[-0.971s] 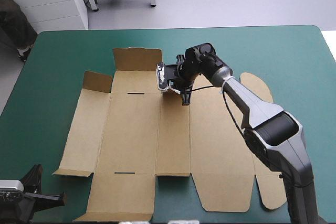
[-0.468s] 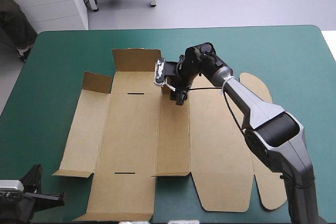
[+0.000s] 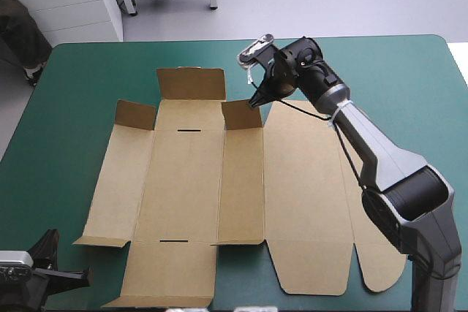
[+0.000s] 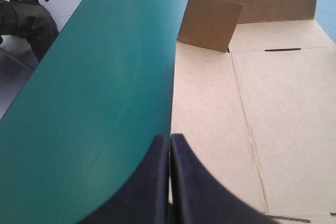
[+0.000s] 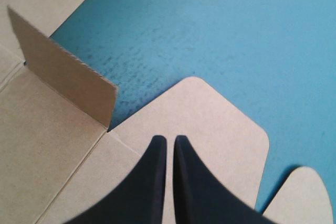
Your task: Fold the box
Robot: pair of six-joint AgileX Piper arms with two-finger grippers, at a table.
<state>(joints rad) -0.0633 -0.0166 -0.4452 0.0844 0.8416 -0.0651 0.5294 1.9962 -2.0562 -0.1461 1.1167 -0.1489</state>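
Observation:
The brown box (image 3: 219,188) lies as a flat cut sheet in the middle of the table. Three flaps on its far side stand up: a wide one (image 3: 191,82), a small one at the left (image 3: 136,114) and a small one on the narrow panel (image 3: 241,115). My right gripper (image 3: 254,103) hangs shut just beyond that last flap, holding nothing. The right wrist view has the shut gripper (image 5: 169,140) over a rounded tab (image 5: 210,119), with the raised flap (image 5: 68,77) beside it. My left gripper (image 3: 77,277) sits shut at the table's near left corner, and in the left wrist view that gripper (image 4: 169,140) points along the box's left edge (image 4: 210,108).
The teal-green cover (image 3: 380,63) shows beyond the box's far edge and along its left side (image 4: 94,103). The box's rounded lid tabs (image 3: 380,272) reach toward the near right of the table.
My right gripper has lifted off the narrow panel and swung back toward the far edge. The small flap it covered now shows standing up. The left arm has not moved.

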